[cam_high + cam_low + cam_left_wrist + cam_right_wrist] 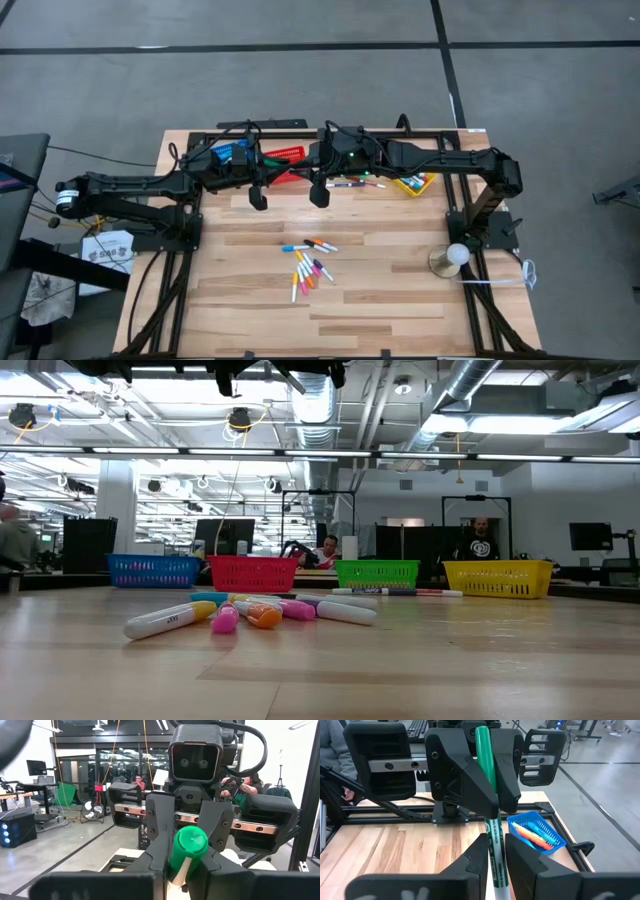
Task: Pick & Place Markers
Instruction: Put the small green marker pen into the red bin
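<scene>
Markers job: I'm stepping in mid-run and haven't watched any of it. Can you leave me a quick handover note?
Left gripper: shut on the green marker, raised above the back of the table.
Right gripper: facing it, at the same marker's white body.
Things: a pile of markers lies mid-table; a few more lie in front of the green basket.
Done: the blue basket holds some markers.
Left: place the green marker, then clear the pile and the loose ones.
</scene>
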